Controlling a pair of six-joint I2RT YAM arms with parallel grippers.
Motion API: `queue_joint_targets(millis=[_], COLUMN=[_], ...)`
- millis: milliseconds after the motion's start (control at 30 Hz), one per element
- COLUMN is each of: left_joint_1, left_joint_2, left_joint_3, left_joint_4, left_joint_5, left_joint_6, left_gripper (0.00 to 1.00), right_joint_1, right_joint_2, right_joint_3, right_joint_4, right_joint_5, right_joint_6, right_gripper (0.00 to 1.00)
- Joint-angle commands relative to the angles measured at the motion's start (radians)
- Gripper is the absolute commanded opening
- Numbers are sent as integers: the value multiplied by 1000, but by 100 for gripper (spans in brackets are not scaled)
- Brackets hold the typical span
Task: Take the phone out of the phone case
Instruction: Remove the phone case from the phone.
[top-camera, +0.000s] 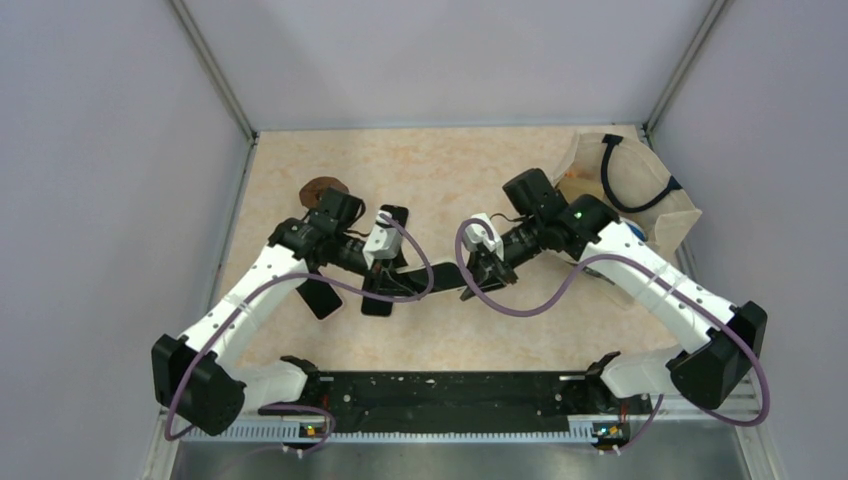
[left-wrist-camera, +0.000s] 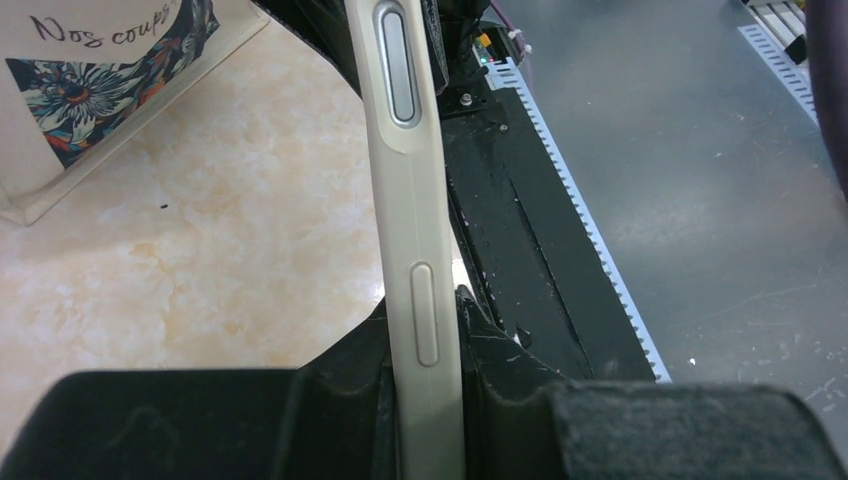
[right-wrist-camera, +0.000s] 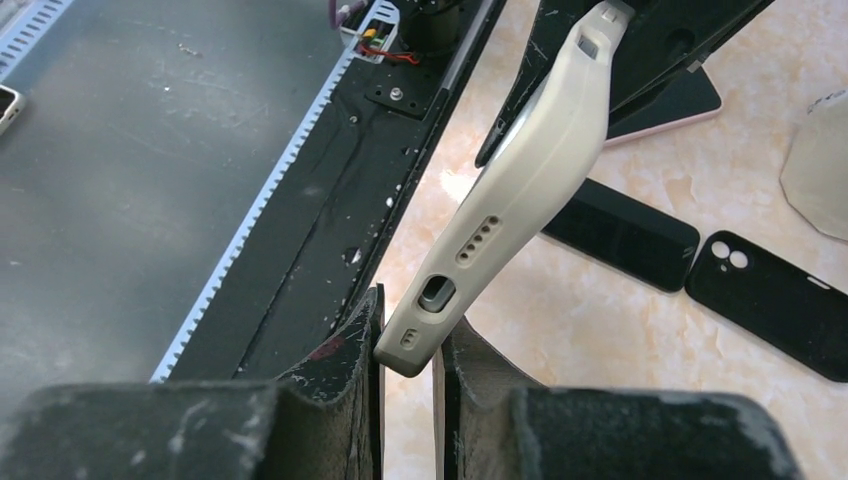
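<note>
A pale beige phone case (right-wrist-camera: 530, 170) hangs in the air between my two grippers; from above it reads as a dark bar (top-camera: 432, 278). My left gripper (left-wrist-camera: 430, 350) is shut on one end, pads pressed on both flat sides, with the case's side buttons (left-wrist-camera: 425, 315) facing the camera. My right gripper (right-wrist-camera: 410, 345) has the port-end corner wedged between its fingertips (right-wrist-camera: 365, 320), the jaws only a narrow gap apart. The case bows along its length. A dark edge behind that bow (right-wrist-camera: 505, 135) may be the phone; I cannot tell.
Black phones and cases lie on the marbled table (top-camera: 440, 180) under the arms: (right-wrist-camera: 620, 235), (right-wrist-camera: 775, 300), (top-camera: 320, 297). A cloth bag (top-camera: 640, 190) stands at the back right, a brown object (top-camera: 322, 189) at the back left. The black base rail (top-camera: 440, 395) runs along the near edge.
</note>
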Motion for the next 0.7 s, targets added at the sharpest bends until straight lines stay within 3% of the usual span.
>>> queue_joint_targets(millis=[0,667], left_joint_1=[-70,-181], left_joint_2=[0,-1], left_joint_3=[22,-6], left_joint_4=[-80,-145], left_joint_5=[74,0], left_joint_6=[219,329], left_gripper=[0,0], right_joint_1=[7,45], right_joint_2=[-14,88], right_joint_3=[51,149], right_joint_4=[12,-140], right_joint_5=[-108,-99], right_joint_6=[-78,-230], right_gripper=[0,0])
